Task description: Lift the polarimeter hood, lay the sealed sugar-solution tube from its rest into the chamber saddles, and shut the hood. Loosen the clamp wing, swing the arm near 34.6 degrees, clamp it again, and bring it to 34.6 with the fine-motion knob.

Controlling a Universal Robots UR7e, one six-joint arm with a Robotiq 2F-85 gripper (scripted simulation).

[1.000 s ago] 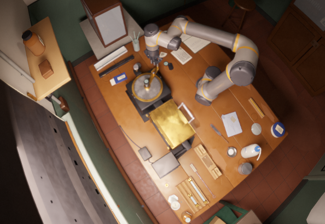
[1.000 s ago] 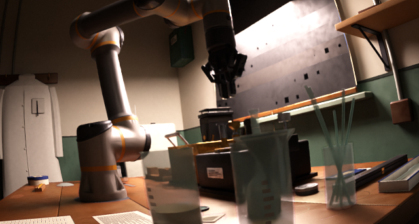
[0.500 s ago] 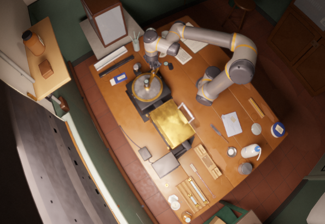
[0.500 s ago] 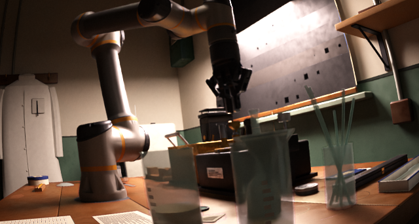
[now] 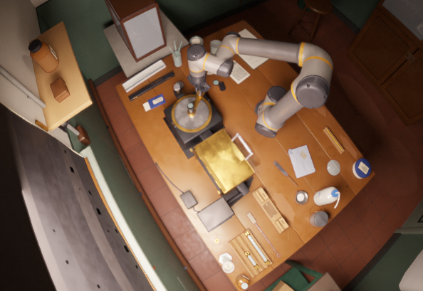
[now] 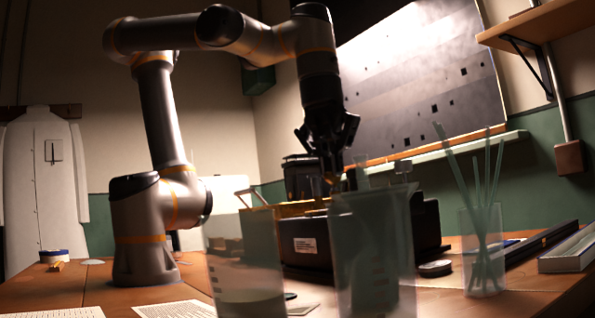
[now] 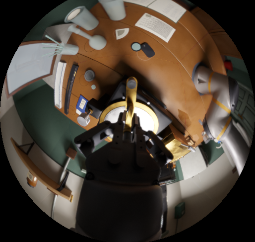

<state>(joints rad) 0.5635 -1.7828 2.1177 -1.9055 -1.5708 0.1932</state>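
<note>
The brass hood (image 5: 224, 160) lies closed over the polarimeter's chamber, so the chamber and its saddles are hidden. At the instrument's far end sits the graduated dial (image 5: 191, 112) with a brass ring. A brass arm (image 7: 130, 99) runs across it from the centre out past the rim. My gripper (image 7: 128, 125) has come down over the arm's outer part with its fingers astride the arm, narrowed but gripping nothing. A small grey knob (image 7: 83, 119) stands at the dial's left side. A glass tube (image 5: 257, 247) lies in a wooden rest at the table's near end.
A wooden cabinet (image 5: 136, 19) stands behind the table's far left corner. Two beakers (image 6: 372, 243) and a glass of stirring rods (image 6: 481, 243) stand near the dial, with a loupe (image 7: 136, 46) and papers (image 7: 155, 27) beyond it. Bottles and dishes lie on the table's right side.
</note>
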